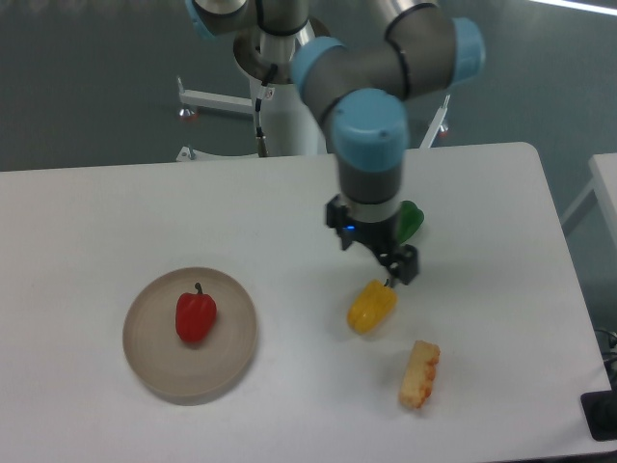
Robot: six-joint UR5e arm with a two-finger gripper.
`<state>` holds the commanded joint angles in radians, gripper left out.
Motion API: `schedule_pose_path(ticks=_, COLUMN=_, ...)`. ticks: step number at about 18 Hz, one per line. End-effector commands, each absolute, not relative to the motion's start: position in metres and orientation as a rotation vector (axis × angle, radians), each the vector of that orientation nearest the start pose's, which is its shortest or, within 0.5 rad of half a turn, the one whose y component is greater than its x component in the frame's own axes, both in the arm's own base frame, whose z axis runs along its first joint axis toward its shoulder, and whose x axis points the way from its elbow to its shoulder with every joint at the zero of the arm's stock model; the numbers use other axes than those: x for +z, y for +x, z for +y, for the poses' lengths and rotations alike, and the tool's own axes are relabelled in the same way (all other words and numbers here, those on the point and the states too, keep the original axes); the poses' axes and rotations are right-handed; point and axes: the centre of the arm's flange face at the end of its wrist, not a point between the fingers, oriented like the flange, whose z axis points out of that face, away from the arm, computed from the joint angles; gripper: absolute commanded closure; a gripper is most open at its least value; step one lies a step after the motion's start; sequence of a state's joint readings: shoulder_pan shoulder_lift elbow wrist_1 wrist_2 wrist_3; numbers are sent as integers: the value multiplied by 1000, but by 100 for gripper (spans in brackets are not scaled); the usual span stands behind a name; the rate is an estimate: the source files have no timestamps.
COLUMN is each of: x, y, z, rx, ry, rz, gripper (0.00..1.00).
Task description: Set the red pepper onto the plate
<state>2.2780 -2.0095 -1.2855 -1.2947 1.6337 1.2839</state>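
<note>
gripper (390, 258) above the yellow pepper (371, 307), holding nothing; fingers wide open. red pepper (196, 315) lies on the plate (154, 362), well apart.

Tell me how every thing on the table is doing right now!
red pepper: resting on the plate, stem up, nothing holding it.
plate: flat on the table, holding the red pepper.
yellow pepper: lying on the table.
green pepper: on the table, partly hidden by the arm.
corn piece: lying on the table.
gripper: above the yellow pepper, holding nothing.
</note>
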Motion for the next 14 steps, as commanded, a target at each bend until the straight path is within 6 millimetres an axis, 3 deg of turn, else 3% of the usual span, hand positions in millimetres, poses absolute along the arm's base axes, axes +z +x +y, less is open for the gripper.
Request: schedule_pose_path(ticks=14, x=395, y=-346, z=601, rx=227, ry=-2983, rz=878, gripper=0)
